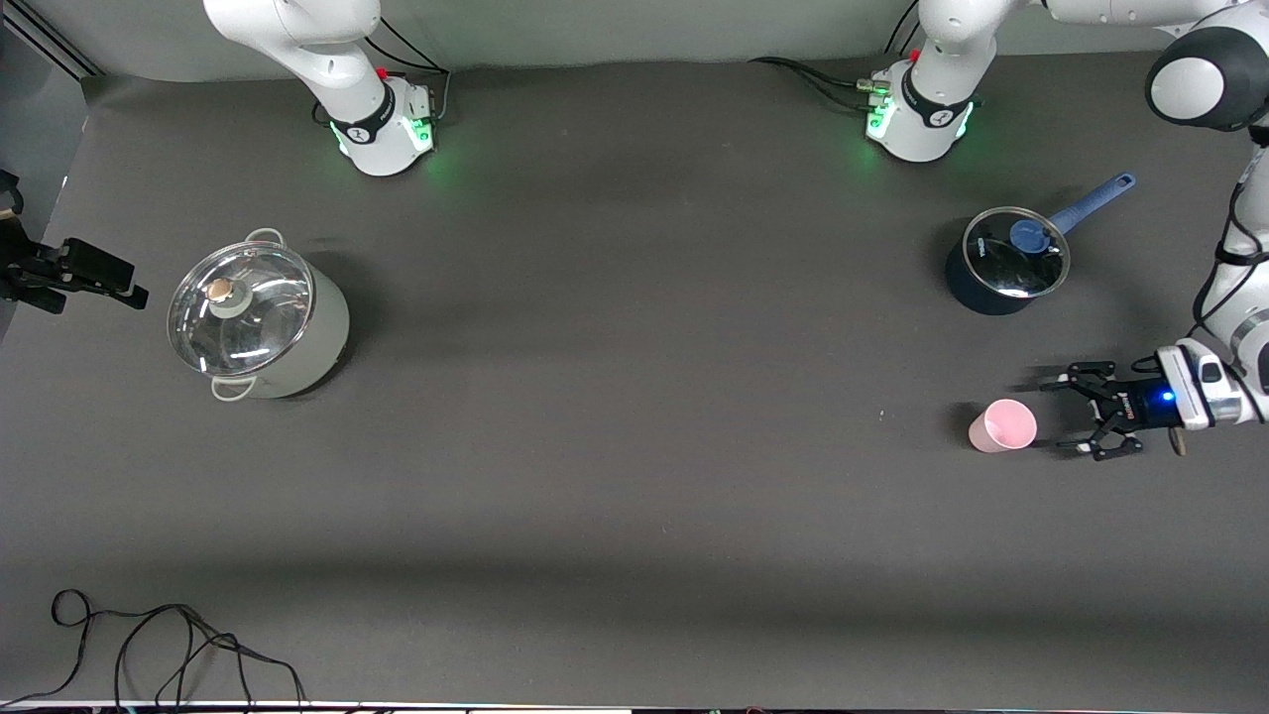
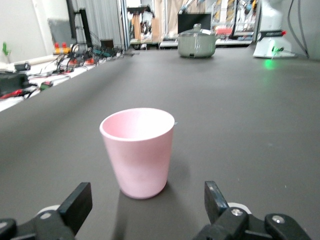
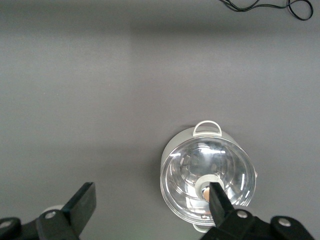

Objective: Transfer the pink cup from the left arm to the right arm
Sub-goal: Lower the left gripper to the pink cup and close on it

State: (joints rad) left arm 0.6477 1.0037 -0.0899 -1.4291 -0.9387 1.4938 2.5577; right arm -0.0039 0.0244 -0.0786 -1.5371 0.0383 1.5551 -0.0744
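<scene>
- The pink cup (image 1: 1002,425) stands upright on the dark table (image 1: 634,476) toward the left arm's end, nearer to the front camera than the lidded blue saucepan (image 1: 1007,262).
- The left gripper (image 1: 1071,414) sits low, just beside the cup, its jaws spread wide toward it and not touching it.
- The right gripper (image 3: 150,207) waits, jaws wide and holding nothing, above the glass-lidded grey-green stockpot (image 1: 258,317) at the right arm's end.

Robotics laboratory: two fixed arm bases (image 1: 387,134) on a dark matted surface (image 1: 634,496), cluttered cable-strewn workbenches (image 2: 45,75) and equipment racks alongside.
</scene>
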